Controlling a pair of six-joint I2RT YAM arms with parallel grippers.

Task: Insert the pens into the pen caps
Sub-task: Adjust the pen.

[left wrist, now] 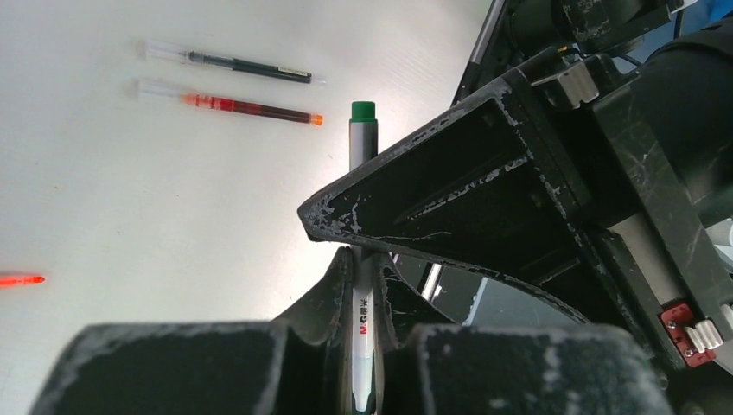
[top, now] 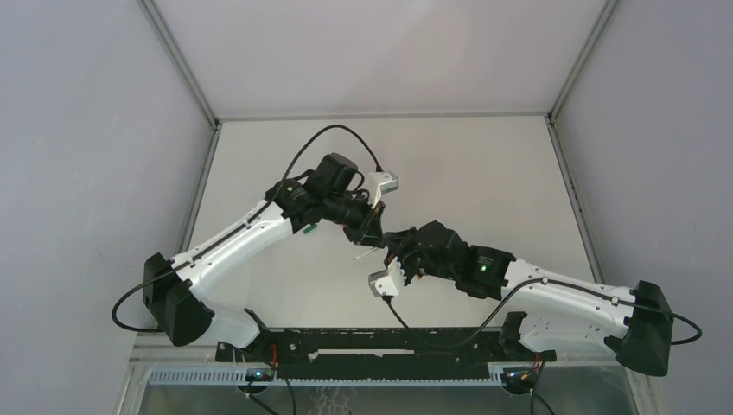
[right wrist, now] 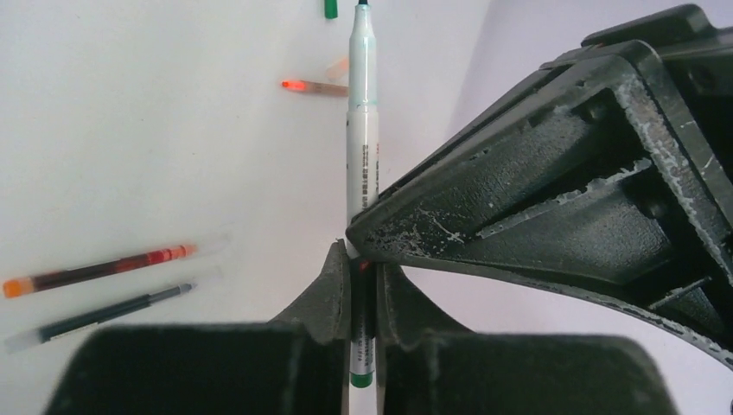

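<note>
One green pen (right wrist: 362,112) with a pale barrel is held between both grippers above the table. My left gripper (left wrist: 367,259) is shut on the white printed part of the green pen (left wrist: 363,143). My right gripper (right wrist: 361,259) is shut on its grey, green-ended rear. The nib is bare and points away in the right wrist view. A small green pen cap (right wrist: 330,9) lies on the table beyond the nib. On the table lie a red pen (left wrist: 229,106), a black pen (left wrist: 229,63) and another red piece (left wrist: 17,279). In the top view the left gripper (top: 370,232) and right gripper (top: 399,251) meet mid-table.
The red pen (right wrist: 95,270) and black pen (right wrist: 99,316) lie side by side beneath my right gripper. A short red piece (right wrist: 315,86) lies near the green cap. White walls enclose the table (top: 484,164) at the back and sides.
</note>
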